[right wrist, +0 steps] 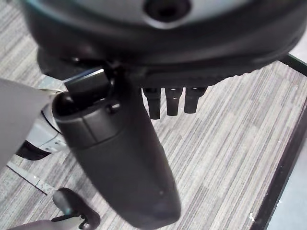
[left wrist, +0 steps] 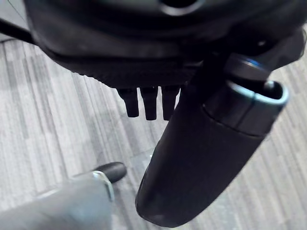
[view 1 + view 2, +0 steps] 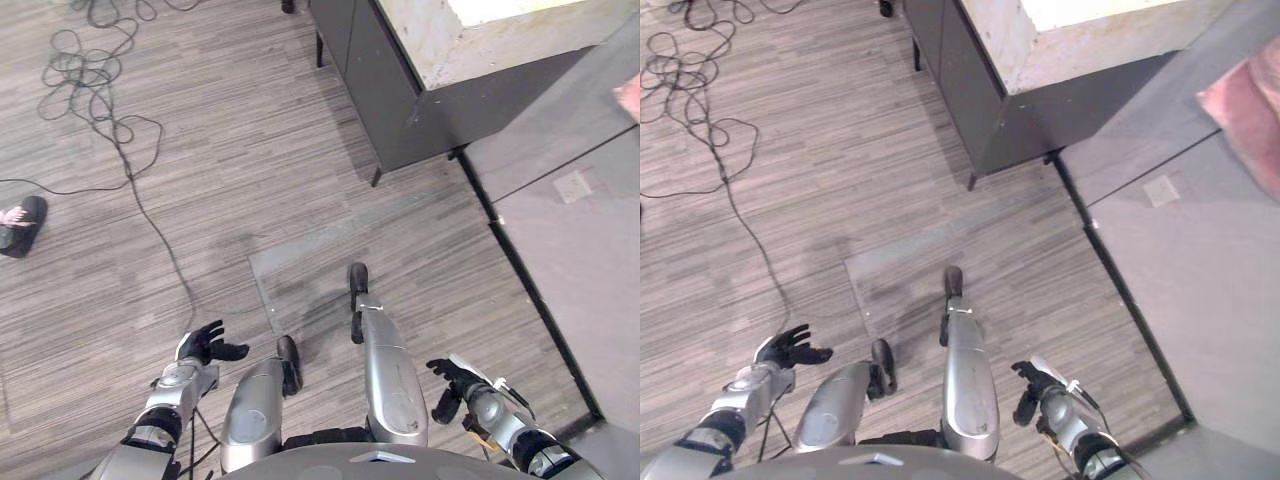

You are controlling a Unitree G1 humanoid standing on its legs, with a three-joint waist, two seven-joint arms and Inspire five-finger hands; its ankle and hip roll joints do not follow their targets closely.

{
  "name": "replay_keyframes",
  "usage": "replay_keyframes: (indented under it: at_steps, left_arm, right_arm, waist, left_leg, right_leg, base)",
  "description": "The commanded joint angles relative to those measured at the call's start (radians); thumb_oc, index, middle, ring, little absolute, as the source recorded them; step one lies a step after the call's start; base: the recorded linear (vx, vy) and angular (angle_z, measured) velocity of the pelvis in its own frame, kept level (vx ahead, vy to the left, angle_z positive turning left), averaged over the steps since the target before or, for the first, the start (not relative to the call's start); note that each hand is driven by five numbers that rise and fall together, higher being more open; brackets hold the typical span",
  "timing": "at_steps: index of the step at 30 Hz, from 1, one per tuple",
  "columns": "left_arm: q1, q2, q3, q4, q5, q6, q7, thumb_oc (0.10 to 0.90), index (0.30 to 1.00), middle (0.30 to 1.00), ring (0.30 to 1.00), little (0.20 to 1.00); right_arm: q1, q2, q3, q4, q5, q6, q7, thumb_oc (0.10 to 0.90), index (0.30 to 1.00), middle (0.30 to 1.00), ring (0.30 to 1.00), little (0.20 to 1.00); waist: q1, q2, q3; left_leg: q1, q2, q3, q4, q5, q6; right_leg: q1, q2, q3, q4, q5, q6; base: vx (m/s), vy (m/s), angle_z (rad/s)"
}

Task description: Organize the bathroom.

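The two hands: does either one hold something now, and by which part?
Nothing is held. The left hand and the right hand hang open above the wooden floor.

No readable text, label, number or sign appears on anything here. The small pale plate [image 3: 572, 186] set in the grey wall panel near the dark cabinet [image 3: 385, 90] bears faint marks, too small to make out.
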Motion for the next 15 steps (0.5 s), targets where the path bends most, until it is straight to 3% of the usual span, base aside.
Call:
replay_keyframes:
  at_steps: [1,9,11,12,13,14,15]
  left_arm:
    - [0.05,0.046,-0.019,-0.043,0.011,-0.021,-0.005,0.8,0.9,0.9,0.9,0.9]
    - [0.057,0.03,-0.03,-0.002,0.033,-0.031,0.01,0.8,0.9,0.9,0.9,0.9]
    - [0.069,0.027,-0.011,0.009,0.033,-0.034,0.019,0.8,0.9,0.9,0.9,0.9]
    - [0.065,0.022,-0.011,0.018,0.022,-0.039,0.037,0.8,0.9,0.9,0.9,0.9]
    - [0.065,0.018,-0.008,0.017,0.015,-0.038,0.046,0.8,0.9,0.9,0.9,0.9]
    - [0.067,0.014,-0.013,0.014,0.01,-0.037,0.058,0.8,0.9,0.9,0.9,0.9]
    - [0.068,0.012,-0.01,0.014,0.013,-0.036,0.061,0.8,0.9,0.9,0.9,0.9]
  right_arm:
    - [-0.024,-0.059,-0.006,-0.026,0.02,0.023,-0.047,0.8,0.9,0.9,0.9,0.9]
    - [0.005,-0.055,-0.033,-0.007,0.061,0.012,-0.053,0.8,0.9,0.9,0.9,0.9]
    - [0.019,-0.049,-0.039,-0.01,0.083,0.014,-0.055,0.8,0.9,0.9,0.9,0.9]
    - [0.028,-0.046,-0.039,-0.014,0.096,0.014,-0.066,0.8,0.9,0.9,0.9,0.9]
    - [0.027,-0.046,-0.037,-0.013,0.113,0.012,-0.077,0.8,0.9,0.9,0.9,0.9]
    - [0.028,-0.047,-0.038,-0.009,0.117,0.008,-0.083,0.8,0.9,0.9,0.9,0.9]
    - [0.028,-0.047,-0.041,-0.006,0.135,0.002,-0.096,0.8,0.9,0.9,0.9,0.9]
  waist:
    - [-0.029,0.017,-0.099]
    - [-0.052,0.037,-0.138]
    - [-0.062,0.043,-0.165]
    - [-0.063,0.027,-0.167]
    - [-0.057,0.01,-0.162]
    - [-0.048,0.009,-0.152]
    - [-0.04,0.008,-0.146]
  left_leg:
    - [0.044,0.107,-0.057,-0.013,0.049,-0.055]
    - [0.072,0.103,-0.134,0.058,0.122,-0.084]
    - [0.085,0.104,-0.183,0.234,0.287,-0.131]
    - [-0.004,0.085,-0.217,0.402,0.35,-0.127]
    - [-0.109,0.061,-0.231,0.538,0.338,-0.105]
    - [-0.2,0.06,-0.236,0.575,0.322,-0.081]
    - [-0.244,0.061,-0.235,0.536,0.3,-0.054]
  right_leg:
    - [0.111,-0.01,0.006,-0.16,0.011,0.048]
    - [0.138,0.053,0.03,-0.137,-0.049,-0.002]
    - [0.179,0.093,0.024,-0.159,-0.071,-0.05]
    - [0.201,0.1,0.035,-0.173,-0.068,-0.076]
    - [0.227,0.102,0.056,-0.185,-0.065,-0.089]
    - [0.255,0.121,0.074,-0.186,-0.072,-0.097]
    - [0.273,0.13,0.092,-0.183,-0.08,-0.096]
  base:
    - [0.28,-0.107,0.08]
    - [0.2,-0.052,0.15]
    - [0.2,-0.075,0.06]
    - [0.19,-0.085,0.01]
    - [0.2,-0.053,-0.01]
    - [0.22,0.027,0.06]
    - [0.16,0.049,0.05]
